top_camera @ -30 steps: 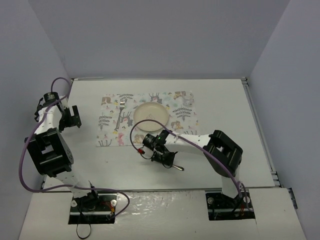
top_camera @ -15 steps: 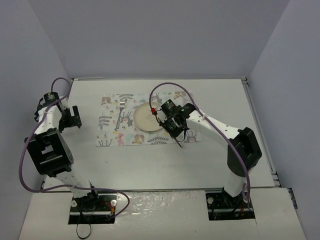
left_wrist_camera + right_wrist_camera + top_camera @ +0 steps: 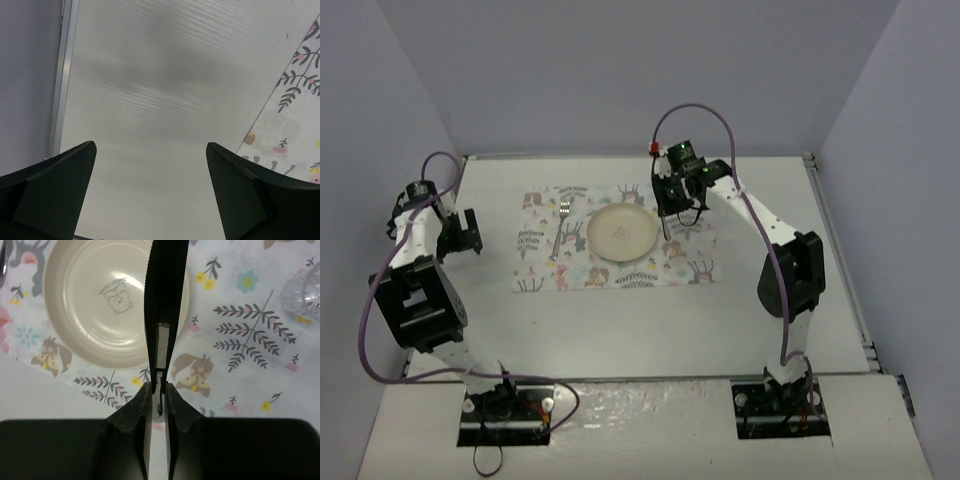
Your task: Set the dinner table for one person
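Observation:
The dinner table point(image 3: 620, 330) is a large off-white top with a printed cloth mat point(image 3: 690, 262) at its middle. A cream plate point(image 3: 621, 232) lies on the mat, and a fork point(image 3: 561, 225) lies left of the plate. My right gripper point(image 3: 675, 200) hangs over the mat's far right part, just right of the plate. It is shut on a dark, serrated knife point(image 3: 167, 290), which points past the plate's point(image 3: 100, 305) right rim. My left gripper point(image 3: 460, 235) stands open and empty over bare table point(image 3: 150, 75) left of the mat point(image 3: 300, 100).
A clear glassy thing point(image 3: 302, 290) sits on the mat at the right edge of the right wrist view. Grey walls close in the table at the back and both sides. A metal strip point(image 3: 62, 75) edges the table's left side.
My right arm has carried the knife from the table's near middle up across the mat to the far right side of the plate. The left arm has stayed put.

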